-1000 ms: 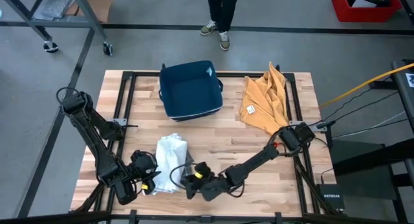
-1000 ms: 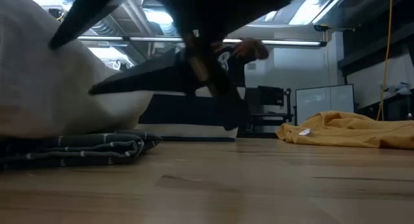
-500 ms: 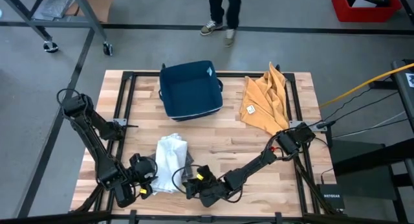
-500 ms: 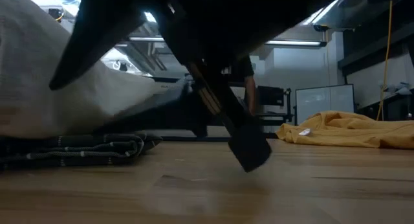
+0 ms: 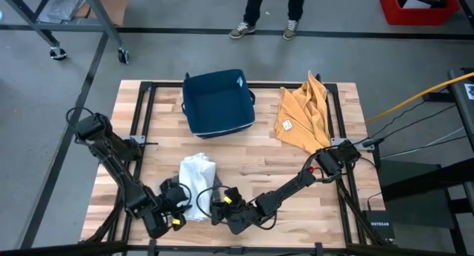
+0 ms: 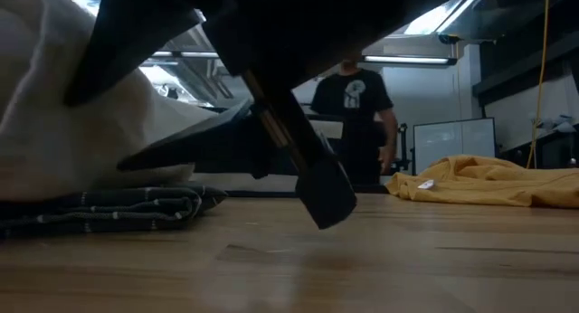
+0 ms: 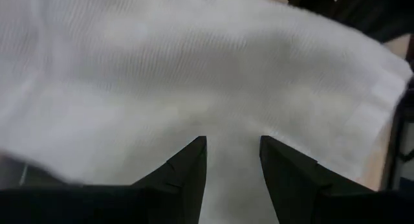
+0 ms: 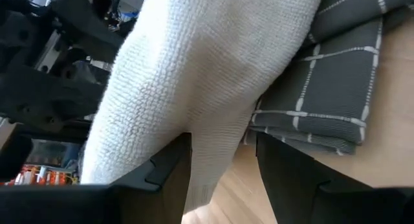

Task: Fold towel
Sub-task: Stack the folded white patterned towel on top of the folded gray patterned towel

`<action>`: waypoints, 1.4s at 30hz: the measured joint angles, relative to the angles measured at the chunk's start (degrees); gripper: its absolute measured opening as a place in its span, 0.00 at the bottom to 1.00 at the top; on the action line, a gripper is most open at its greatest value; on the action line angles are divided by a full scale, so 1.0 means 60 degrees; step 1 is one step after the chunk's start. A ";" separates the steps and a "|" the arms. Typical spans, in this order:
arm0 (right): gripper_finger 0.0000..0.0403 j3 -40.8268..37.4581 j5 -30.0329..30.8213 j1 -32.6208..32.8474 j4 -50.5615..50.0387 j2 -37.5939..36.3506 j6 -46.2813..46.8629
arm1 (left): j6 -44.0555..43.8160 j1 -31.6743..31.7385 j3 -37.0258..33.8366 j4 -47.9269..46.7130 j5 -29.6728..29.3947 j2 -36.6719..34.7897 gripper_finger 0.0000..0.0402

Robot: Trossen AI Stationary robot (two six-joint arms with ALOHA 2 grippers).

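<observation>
High view shows you both arms stretched low — left gripper [image 5: 178,209] and right gripper [image 5: 217,209] each part open by the white towel [image 5: 195,176].

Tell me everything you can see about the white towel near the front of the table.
The white towel is a nubby, woven-looking cloth, bunched and partly lifted rather than flat. It sits near the table's front edge, resting on a folded dark grey cloth with a pale grid pattern. The left gripper and the right gripper flank its front end, and each wrist view shows towel fabric beyond that gripper's fingers, with neither closed on it. One hemmed corner hangs free.
</observation>
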 joint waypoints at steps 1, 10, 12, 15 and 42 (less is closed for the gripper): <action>0.44 0.0000 -0.0002 -0.0035 0.0002 0.0000 -0.0001 | 0.0215 0.0124 -0.0003 0.0082 0.0002 0.0000 0.34; 0.44 0.0000 -0.0242 -0.0168 0.0701 0.0000 -0.0071 | 0.1958 0.0999 -0.0003 0.1277 0.0093 0.0000 0.34; 0.44 0.0111 -0.0244 -0.0168 0.0603 0.0000 -0.0093 | 0.2163 0.1078 -0.0003 0.1417 0.0113 0.0000 0.34; 0.44 0.0449 -0.0216 -0.0164 0.0586 0.0079 -0.0320 | 0.2411 0.1170 -0.0003 0.1558 0.0116 0.0000 0.34; 0.44 0.3171 0.0776 -0.0735 0.1385 0.1545 -0.1969 | 0.4365 0.1603 0.0392 -0.0403 0.1586 -0.1948 0.34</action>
